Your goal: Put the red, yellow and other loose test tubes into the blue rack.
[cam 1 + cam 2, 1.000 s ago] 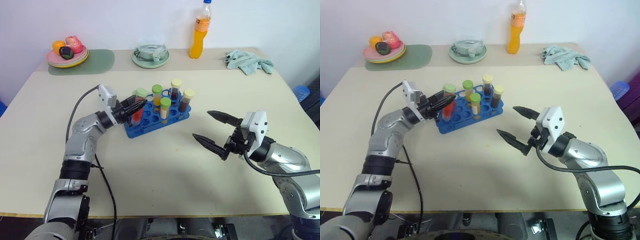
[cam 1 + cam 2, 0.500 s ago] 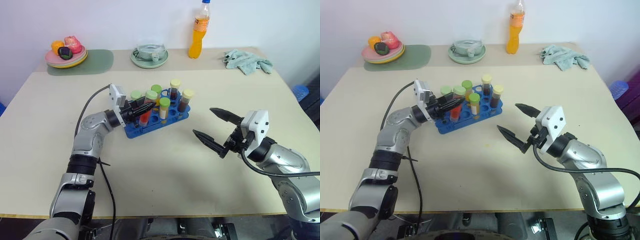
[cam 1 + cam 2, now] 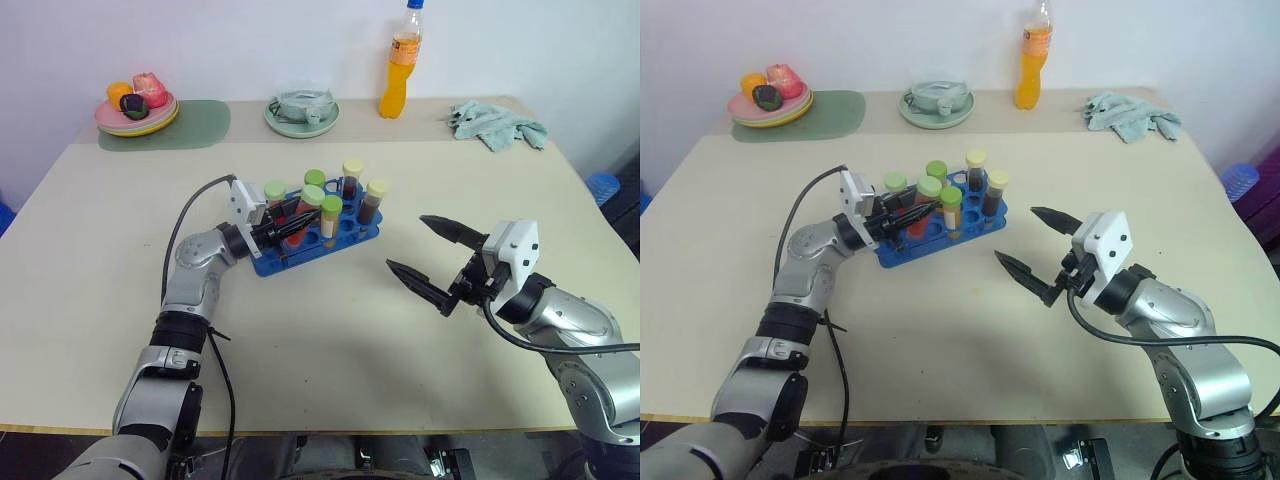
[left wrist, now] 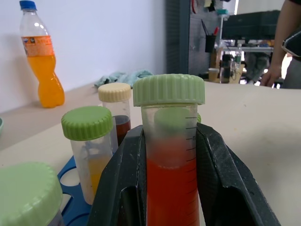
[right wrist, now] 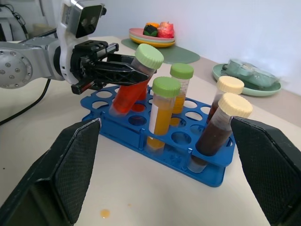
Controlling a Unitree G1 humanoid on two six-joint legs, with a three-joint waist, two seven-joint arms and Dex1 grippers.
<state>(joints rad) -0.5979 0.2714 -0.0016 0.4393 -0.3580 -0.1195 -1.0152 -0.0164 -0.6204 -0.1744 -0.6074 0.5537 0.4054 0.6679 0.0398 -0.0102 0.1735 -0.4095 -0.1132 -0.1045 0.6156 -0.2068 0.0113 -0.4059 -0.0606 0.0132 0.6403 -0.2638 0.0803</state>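
Fingers of the left gripper [image 5: 123, 69] are clamped on a red test tube [image 5: 133, 84] with a green cap, tilted, its lower end inside the blue rack [image 5: 165, 149] on the tabletop [image 3: 320, 340]. Seating appears underway; next, straighten and release. The right gripper [image 3: 428, 258] hovers spread wide, empty, beside the rack.

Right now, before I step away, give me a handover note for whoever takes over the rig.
Left gripper: shut on the red tube, tilted, lower end in the blue rack.
Right gripper: open, holding nothing, above the table to the rack's right.
Done: five other tubes stand in the rack.
Left: straighten and seat the red tube, release. No loose tubes in sight on the table.
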